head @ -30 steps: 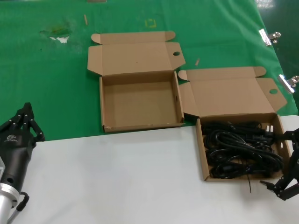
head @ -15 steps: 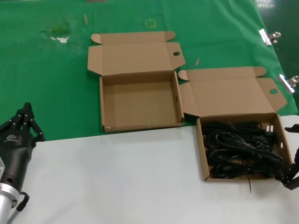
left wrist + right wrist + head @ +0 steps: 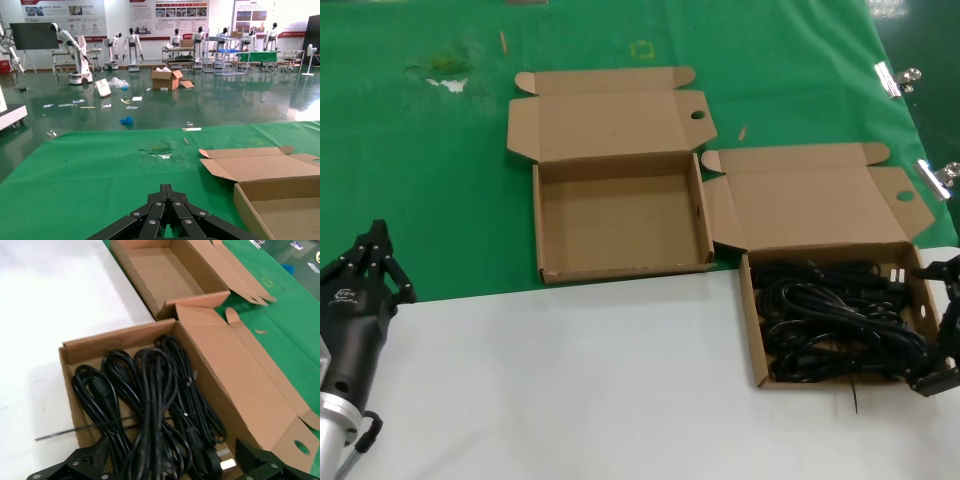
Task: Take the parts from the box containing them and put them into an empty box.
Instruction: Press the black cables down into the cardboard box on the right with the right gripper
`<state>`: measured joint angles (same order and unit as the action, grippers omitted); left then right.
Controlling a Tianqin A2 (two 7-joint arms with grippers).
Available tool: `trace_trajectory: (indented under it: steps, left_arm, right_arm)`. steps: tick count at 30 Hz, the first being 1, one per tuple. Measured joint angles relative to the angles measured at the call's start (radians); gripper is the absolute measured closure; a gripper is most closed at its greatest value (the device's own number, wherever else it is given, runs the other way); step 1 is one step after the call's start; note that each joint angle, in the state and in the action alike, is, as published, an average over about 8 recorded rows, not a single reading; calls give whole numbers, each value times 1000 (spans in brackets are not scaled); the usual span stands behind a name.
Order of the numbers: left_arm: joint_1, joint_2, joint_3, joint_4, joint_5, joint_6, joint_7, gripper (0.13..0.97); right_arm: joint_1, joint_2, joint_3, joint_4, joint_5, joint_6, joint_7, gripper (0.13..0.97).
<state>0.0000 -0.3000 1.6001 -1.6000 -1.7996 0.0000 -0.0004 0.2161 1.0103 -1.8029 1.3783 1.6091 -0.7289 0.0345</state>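
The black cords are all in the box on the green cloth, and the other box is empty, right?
Not quite. The head view shows the black cords in the box on the white surface, by the right tool. The box on the green cloth is the empty one.

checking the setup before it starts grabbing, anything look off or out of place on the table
Mostly tidy. One thin black strand pokes out over the near wall of the box of power cords onto the white surface. The green cloth has a torn, scuffed patch far left of the empty box.
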Motion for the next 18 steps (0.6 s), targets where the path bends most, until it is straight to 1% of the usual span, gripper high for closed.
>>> trace_trajectory:
  steps: [6, 7, 15, 18]
  left_arm:
    - [0, 0, 0, 0, 0, 0, 0, 957]
    - [0, 0, 0, 0, 0, 0, 0, 957]
    - [0, 0, 0, 0, 0, 0, 0, 957]
    - [0, 0, 0, 0, 0, 0, 0, 957]
  right_arm:
    - [-6, -7, -3, 13, -8, 3, -4, 267]
    - [-4, -9, -4, 10, -11, 3, -7, 267]
    - [16, -23, -10, -20, -27, 4, -27, 436]
    - [17, -24, -10, -21, -30, 6, -31, 436]
